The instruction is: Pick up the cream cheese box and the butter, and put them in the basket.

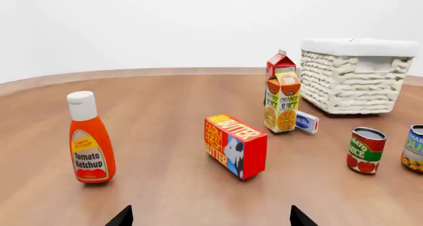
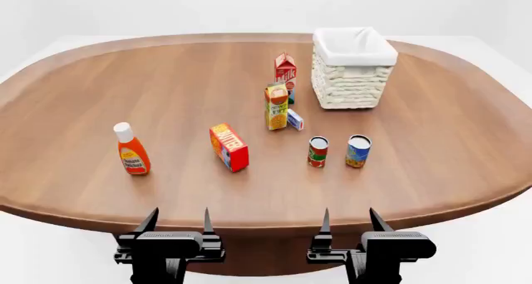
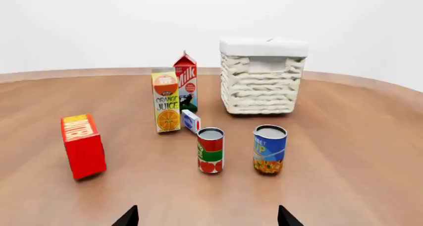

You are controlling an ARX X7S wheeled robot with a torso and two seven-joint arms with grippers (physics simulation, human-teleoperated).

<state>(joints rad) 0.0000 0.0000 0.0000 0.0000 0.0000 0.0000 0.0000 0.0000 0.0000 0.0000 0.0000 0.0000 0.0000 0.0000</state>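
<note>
The butter (image 2: 229,147) (image 1: 235,145) (image 3: 83,145) is a red-orange box standing on the wooden table, left of centre. The small blue-and-white cream cheese box (image 2: 295,119) (image 1: 307,122) (image 3: 191,121) lies beside the orange juice carton (image 2: 276,106). The white woven basket (image 2: 353,76) (image 1: 353,80) (image 3: 262,84) stands at the back right of the table. My left gripper (image 2: 177,225) (image 1: 210,217) and right gripper (image 2: 349,223) (image 3: 207,217) hover open over the near table edge, holding nothing, well short of every object.
A ketchup bottle (image 2: 131,150) stands at the left. A red milk carton (image 2: 286,69) is behind the juice carton. A tomato can (image 2: 318,152) and a blue-labelled can (image 2: 358,151) stand in front of the basket.
</note>
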